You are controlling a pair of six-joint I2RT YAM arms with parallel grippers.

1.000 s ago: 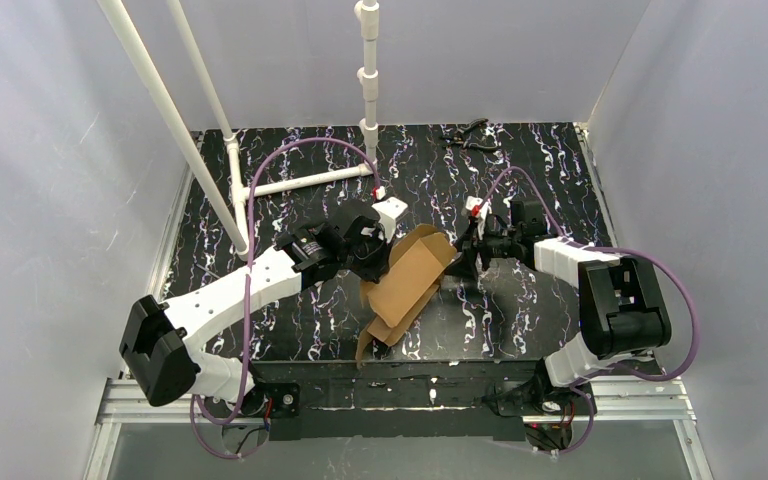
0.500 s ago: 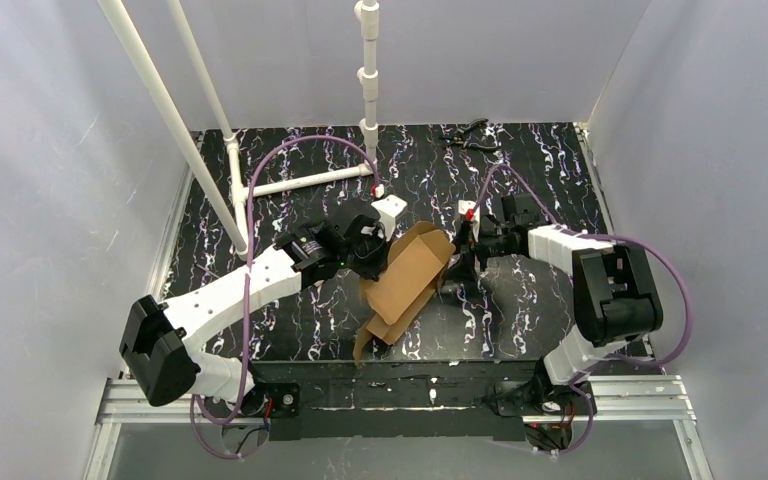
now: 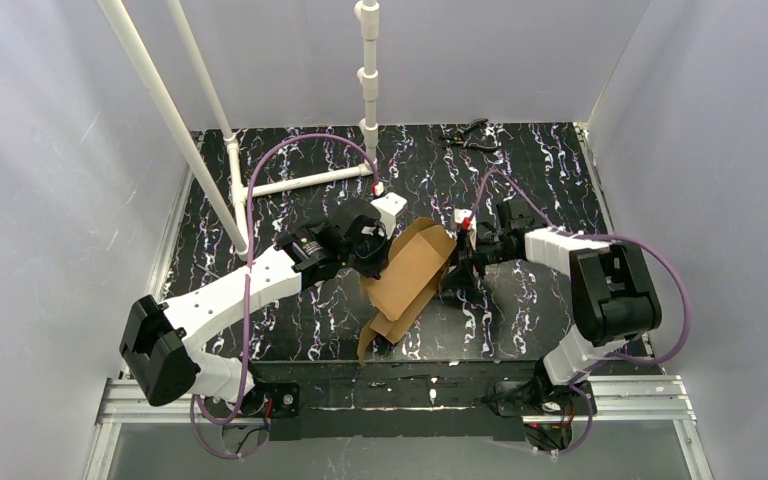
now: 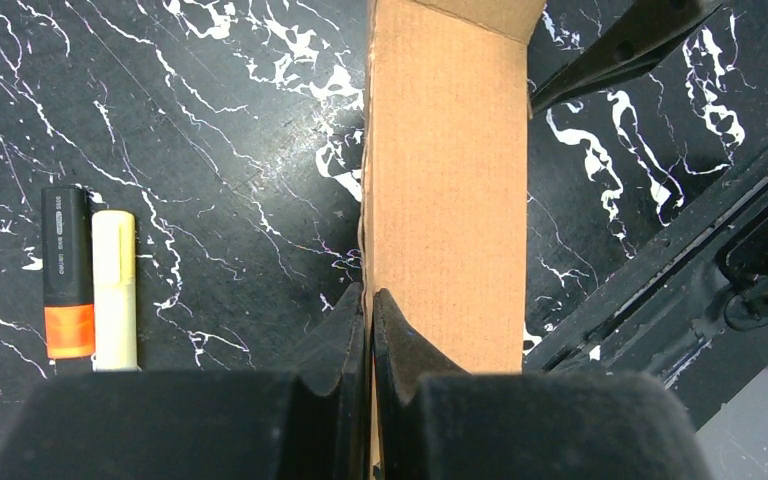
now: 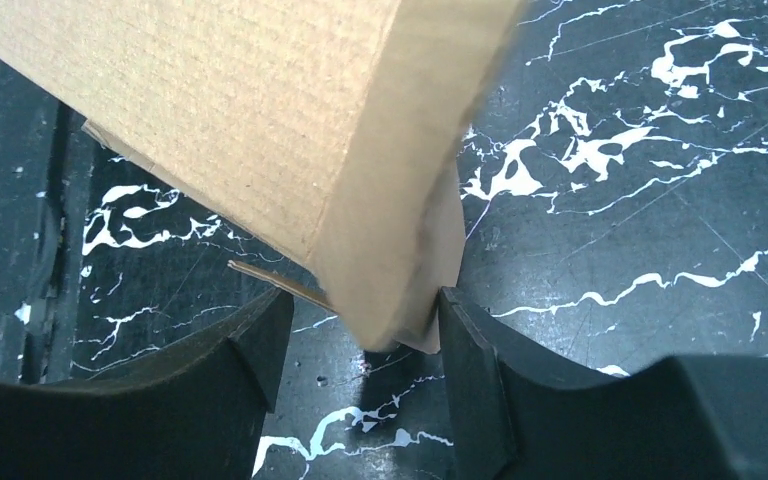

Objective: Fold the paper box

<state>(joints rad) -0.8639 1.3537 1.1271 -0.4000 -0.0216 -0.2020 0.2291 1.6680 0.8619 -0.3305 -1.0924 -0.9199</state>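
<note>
- Overhead: the plain brown cardboard paper box (image 3: 408,278), part-folded, lies tilted on the black white-veined marble-look table (image 3: 530,165). Its raised end sits between the two arms, and its lower flaps trail toward the table's near edge.
- Same view: the left pincer (image 3: 372,250) is at the box's left side and the right pincer (image 3: 460,262) at its right side. The grip of either cannot be read from here.
- Left wrist view only: the left pincer (image 4: 370,300) is clenched on a thin cardboard edge of the box (image 4: 445,180), fingers pressed flat together.
- Also only in that view: an orange-banded black marker (image 4: 67,275) and a pale yellow stick (image 4: 114,285) lie touching side by side, left of the box.
- Right wrist view only: the right pincer (image 5: 365,300) is spread, straddling the box's (image 5: 210,100) lower corner. One finger is against a thin flap; the other is just apart from it.
- Edges: a black rail (image 4: 660,270) runs just right of the box in the left wrist view.
- Room: bare marbled surface shows beyond the box and to its right. A white pipe frame (image 3: 300,182) stands far-left of the box.
</note>
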